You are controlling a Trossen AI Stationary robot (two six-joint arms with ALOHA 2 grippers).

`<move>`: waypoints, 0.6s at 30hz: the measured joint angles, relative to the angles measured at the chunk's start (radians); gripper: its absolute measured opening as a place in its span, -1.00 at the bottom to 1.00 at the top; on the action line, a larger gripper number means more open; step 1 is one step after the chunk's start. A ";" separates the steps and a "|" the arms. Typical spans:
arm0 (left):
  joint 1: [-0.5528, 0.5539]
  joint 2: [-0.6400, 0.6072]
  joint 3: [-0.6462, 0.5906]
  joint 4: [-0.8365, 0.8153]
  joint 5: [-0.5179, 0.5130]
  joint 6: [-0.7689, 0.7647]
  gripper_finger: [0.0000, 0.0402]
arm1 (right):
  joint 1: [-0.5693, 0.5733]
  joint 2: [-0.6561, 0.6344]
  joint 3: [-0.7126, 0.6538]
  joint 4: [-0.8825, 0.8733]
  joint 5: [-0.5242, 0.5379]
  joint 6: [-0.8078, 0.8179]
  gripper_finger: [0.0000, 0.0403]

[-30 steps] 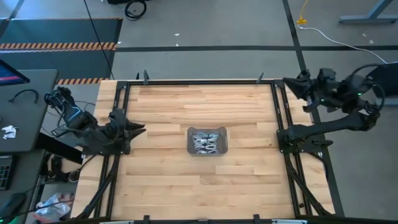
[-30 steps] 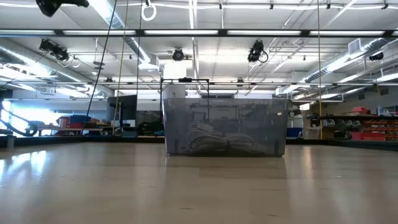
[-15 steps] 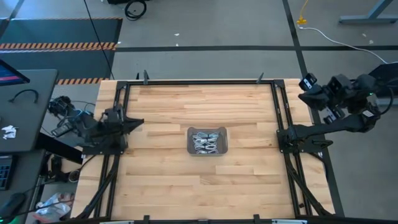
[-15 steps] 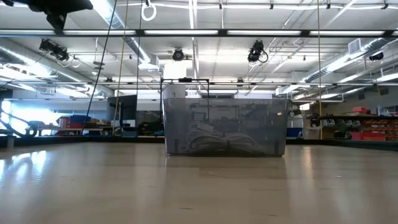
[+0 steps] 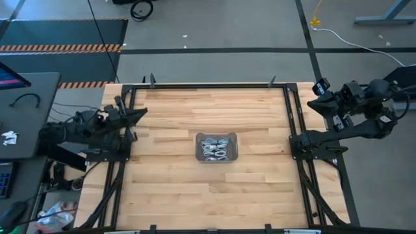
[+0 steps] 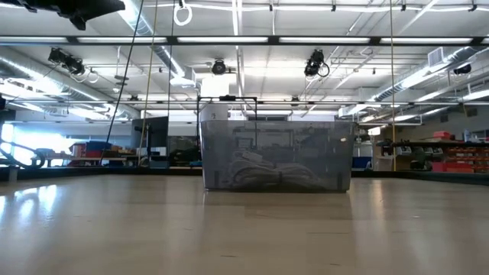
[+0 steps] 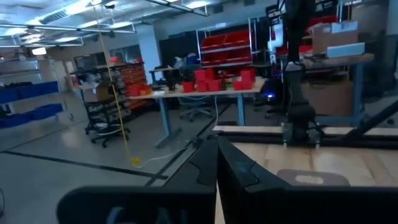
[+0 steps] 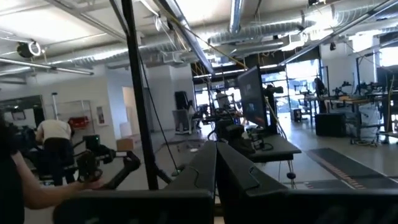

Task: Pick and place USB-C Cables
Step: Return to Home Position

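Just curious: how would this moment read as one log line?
cables: in grey tray | left gripper: shut, left edge | right gripper: shut, right edge

We read no text, label, brand or number in any view. Orange-black hazard striping [image 5: 62, 47] on floor beyond table's far left corner: stripes only, no words. Screen [image 5: 10, 75] at left desk: colour patches, nothing legible. Red bins [image 7: 224, 46] on shelving in room: labels too small to tell. Grey tray [image 6: 328, 153]: walls show no lettering we can make out.
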 joint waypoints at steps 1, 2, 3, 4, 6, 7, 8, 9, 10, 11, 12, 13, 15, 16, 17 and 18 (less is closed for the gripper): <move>0.033 0.000 0.000 -0.008 0.036 -0.003 -0.98 | 0.000 -0.011 0.000 -0.014 -0.003 0.000 -0.95; 0.066 0.000 0.000 -0.012 0.070 -0.013 -0.98 | 0.000 -0.024 0.000 -0.038 -0.003 0.000 -0.95; 0.100 0.000 0.000 -0.020 0.106 -0.027 -0.98 | 0.000 -0.040 0.000 -0.058 -0.002 0.000 -0.95; 0.131 0.000 0.000 -0.037 0.145 -0.052 -0.98 | 0.000 -0.058 0.000 -0.074 0.008 0.000 -0.95; 0.191 0.001 0.000 -0.085 0.253 -0.119 -0.98 | 0.000 -0.100 0.000 -0.115 0.031 0.000 -0.95; 0.215 0.001 0.000 -0.110 0.320 -0.160 -0.98 | 0.000 -0.118 -0.005 -0.120 0.041 0.000 -0.95; 0.239 0.001 0.000 -0.134 0.376 -0.196 -0.98 | 0.000 -0.135 -0.011 -0.121 0.044 0.000 -0.95; 0.259 0.001 0.000 -0.155 0.430 -0.229 -0.98 | 0.000 -0.155 -0.026 -0.124 0.043 0.000 -0.94; 0.275 0.001 0.000 -0.171 0.471 -0.256 -0.98 | 0.000 -0.170 -0.042 -0.126 0.043 0.000 -0.94; 0.289 0.002 0.000 -0.187 0.495 -0.278 -0.98 | 0.000 -0.184 -0.061 -0.125 0.042 0.002 -0.94; 0.300 0.001 0.000 -0.203 0.510 -0.294 -0.98 | 0.000 -0.199 -0.085 -0.127 0.041 0.013 -0.94; 0.308 0.001 0.000 -0.216 0.516 -0.308 -0.98 | 0.000 -0.212 -0.111 -0.129 0.041 0.026 -0.94; 0.314 0.002 -0.001 -0.244 0.518 -0.310 -0.98 | 0.000 -0.236 -0.178 -0.128 0.039 0.046 -0.94; 0.314 0.001 -0.006 -0.245 0.518 -0.311 -0.98 | 0.000 -0.248 -0.215 -0.123 0.039 0.049 -0.94; 0.314 0.001 -0.014 -0.241 0.519 -0.320 -0.98 | 0.000 -0.258 -0.253 -0.110 0.039 0.050 -0.94; 0.313 0.001 -0.026 -0.238 0.521 -0.337 -0.98 | 0.000 -0.269 -0.291 -0.087 0.039 0.050 -0.94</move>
